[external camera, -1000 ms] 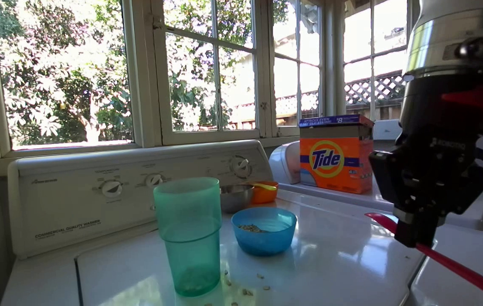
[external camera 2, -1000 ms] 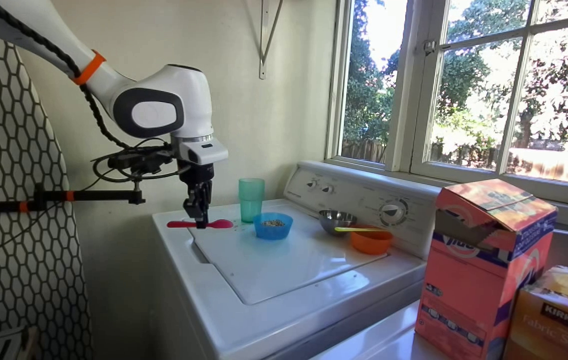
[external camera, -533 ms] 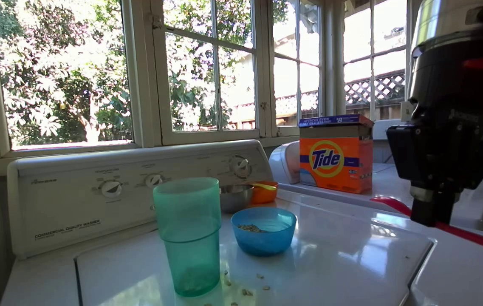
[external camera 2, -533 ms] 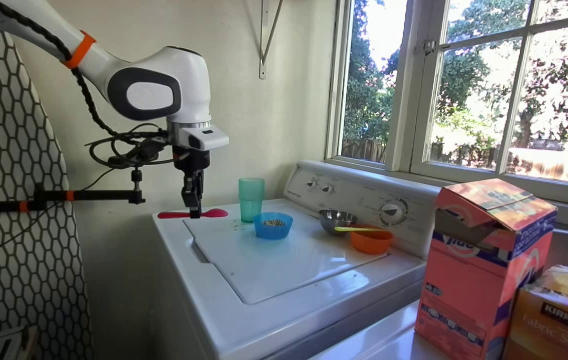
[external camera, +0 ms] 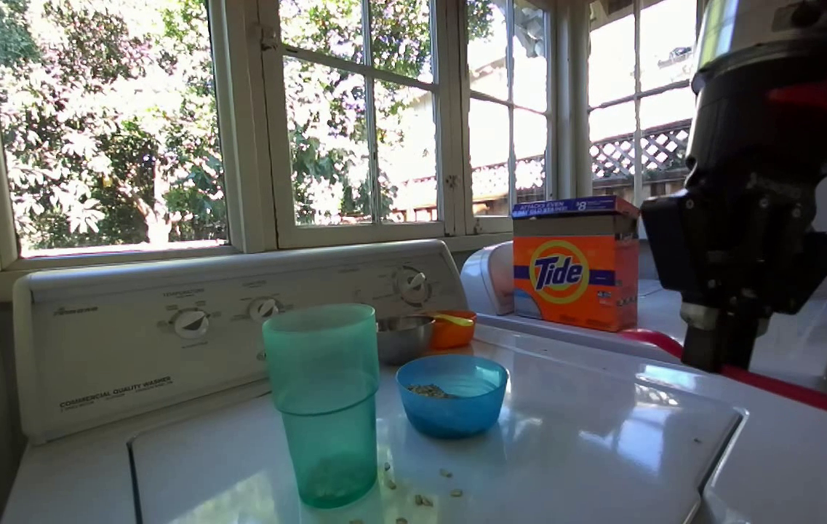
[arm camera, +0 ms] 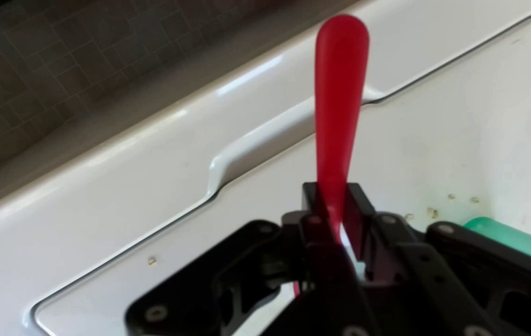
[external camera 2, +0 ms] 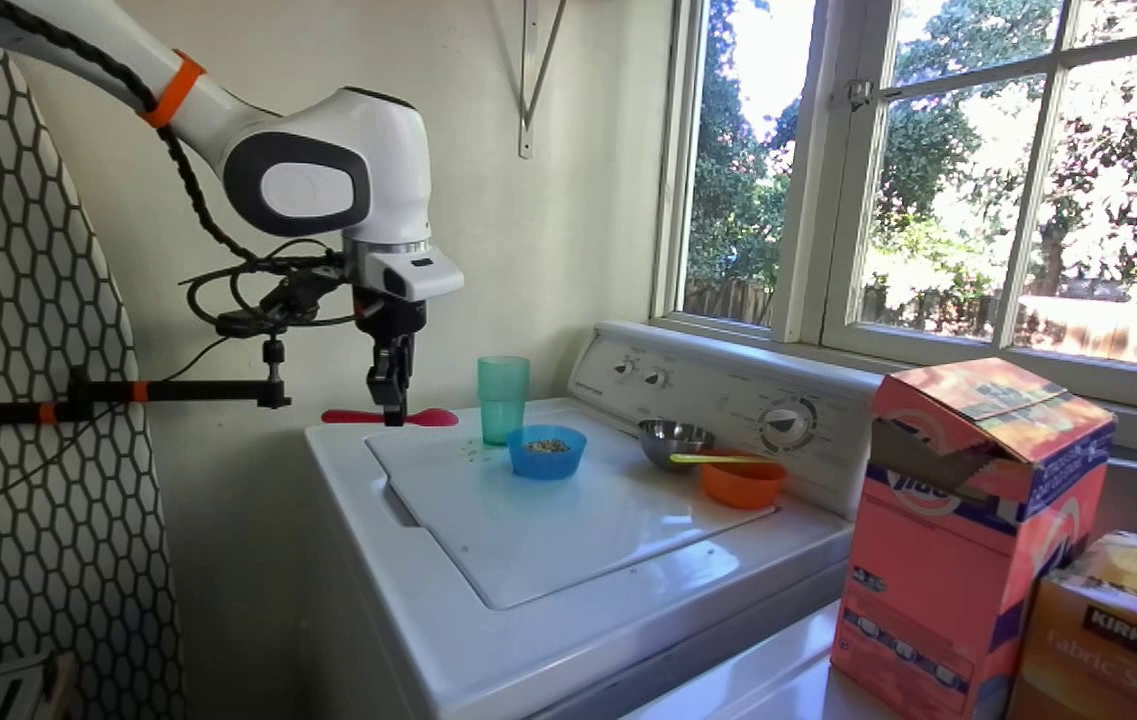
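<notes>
1. While the red spoon (arm camera: 338,107) is above the washer (external camera 2: 568,530), the gripper (arm camera: 333,193) has its fingers clamped on this spoon.
2. On the washer stand one green cup (external camera: 322,404) and one blue bowl (external camera: 449,418).

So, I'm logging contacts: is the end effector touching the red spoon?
Touching. The wrist view shows the end effector shut on the red spoon, its handle pinched between the fingers.
</notes>
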Robot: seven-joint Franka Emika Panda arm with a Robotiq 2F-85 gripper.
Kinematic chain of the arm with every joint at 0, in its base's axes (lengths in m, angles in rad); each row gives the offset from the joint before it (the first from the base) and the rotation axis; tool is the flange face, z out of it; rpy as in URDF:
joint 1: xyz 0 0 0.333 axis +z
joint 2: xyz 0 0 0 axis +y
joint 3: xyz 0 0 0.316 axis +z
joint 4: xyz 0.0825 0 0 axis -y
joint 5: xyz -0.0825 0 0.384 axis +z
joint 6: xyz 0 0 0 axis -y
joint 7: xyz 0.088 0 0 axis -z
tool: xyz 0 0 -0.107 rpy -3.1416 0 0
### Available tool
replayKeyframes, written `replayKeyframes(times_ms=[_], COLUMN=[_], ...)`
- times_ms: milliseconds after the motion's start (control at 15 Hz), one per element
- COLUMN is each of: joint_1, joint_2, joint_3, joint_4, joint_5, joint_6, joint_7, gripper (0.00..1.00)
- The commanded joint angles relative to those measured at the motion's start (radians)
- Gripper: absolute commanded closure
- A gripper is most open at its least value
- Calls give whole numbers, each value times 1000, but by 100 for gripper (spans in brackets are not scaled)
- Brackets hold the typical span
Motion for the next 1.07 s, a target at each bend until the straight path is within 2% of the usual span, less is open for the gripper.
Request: replayKeyframes(times_ms=[0,333,533,867,1000], joint_1=[12,-6,-19,-34,-34], joint_2=[53,159,226,371,417], joint_3=[-60,-121,-119,-93,-77], joint_4=[140,360,492,730,804], joint_5=[166,333,411,494,466], joint_6=[-145,-415,-561,-645,-645], joint_7=[-50,-108,-120,-35,13], gripper=[96,96,96,96,96])
